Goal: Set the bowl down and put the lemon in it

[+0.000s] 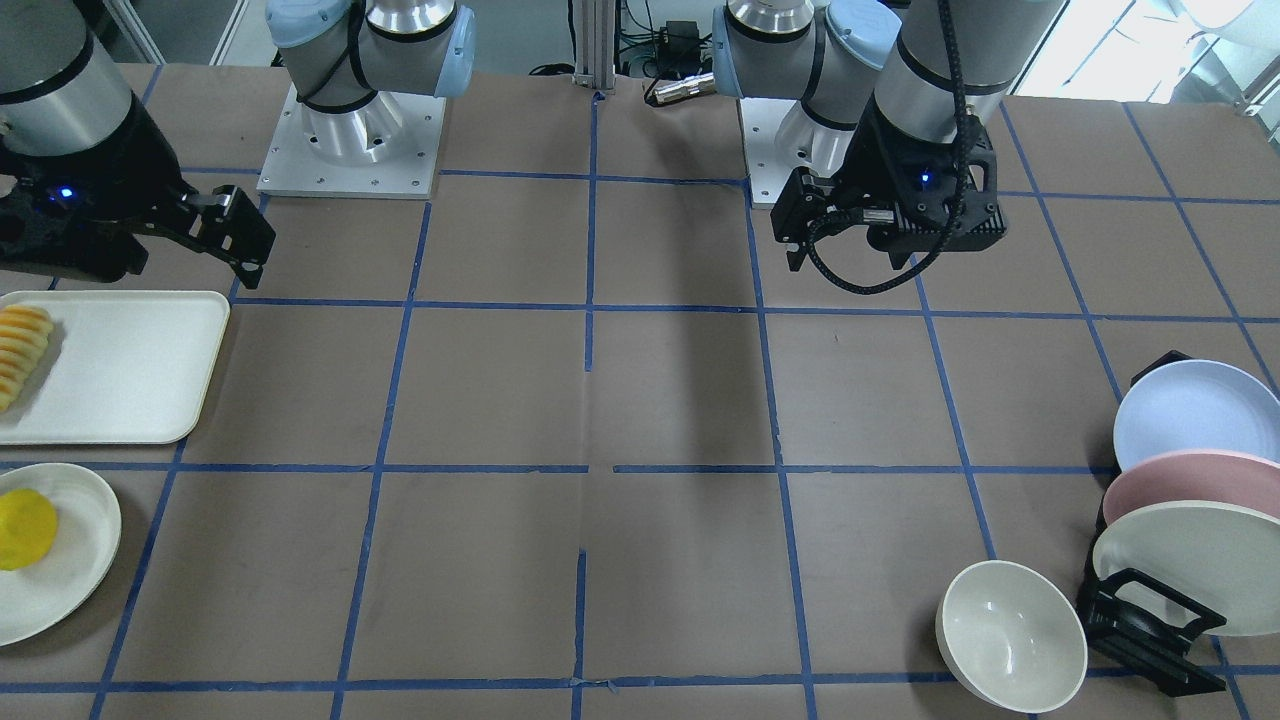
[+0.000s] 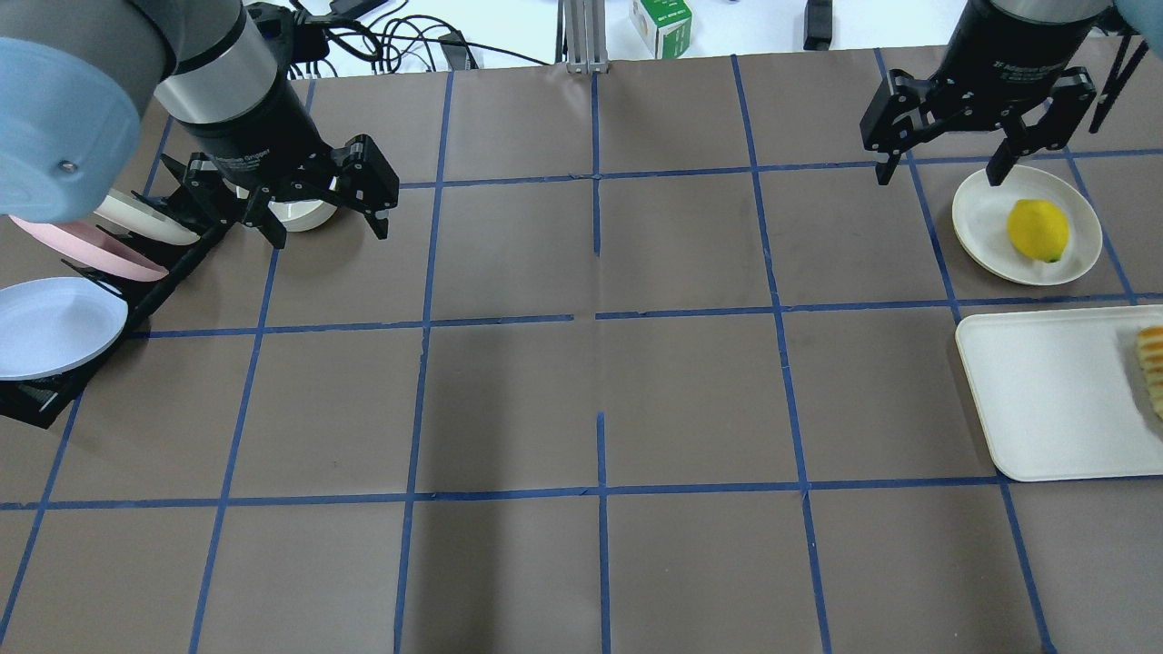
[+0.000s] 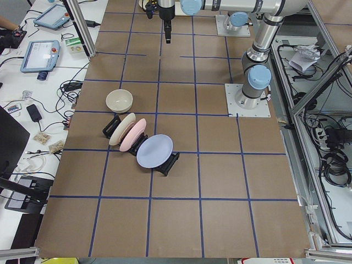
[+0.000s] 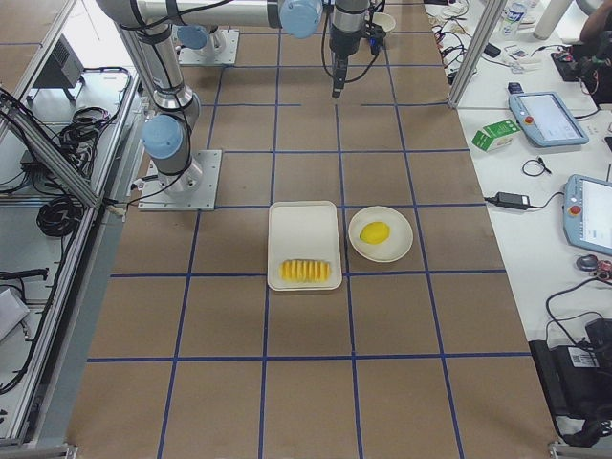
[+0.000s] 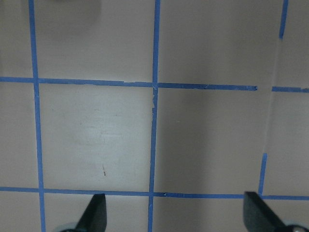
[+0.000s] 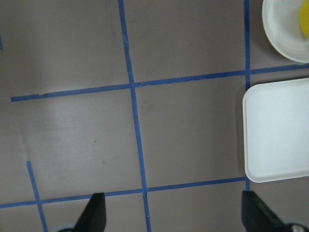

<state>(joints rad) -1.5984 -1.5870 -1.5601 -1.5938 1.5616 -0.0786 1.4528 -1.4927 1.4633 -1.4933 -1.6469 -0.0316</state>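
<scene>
The off-white bowl (image 1: pixel 1010 635) stands upright on the table beside the plate rack; it also shows in the exterior left view (image 3: pixel 119 100). In the overhead view it (image 2: pixel 304 213) is partly hidden behind my left gripper (image 2: pixel 329 232). That gripper is open and empty, raised above the table. The yellow lemon (image 2: pixel 1038 230) lies on a shallow cream plate (image 2: pixel 986 213). My right gripper (image 2: pixel 939 177) is open and empty, raised above the table just left of that plate. The right wrist view catches the lemon's edge (image 6: pixel 305 21).
A black rack (image 1: pixel 1150 625) holds cream, pink and blue plates (image 1: pixel 1195 410) next to the bowl. A white tray (image 2: pixel 1045 400) with a ridged bread roll lies near the lemon's plate. Brown table with blue tape grid.
</scene>
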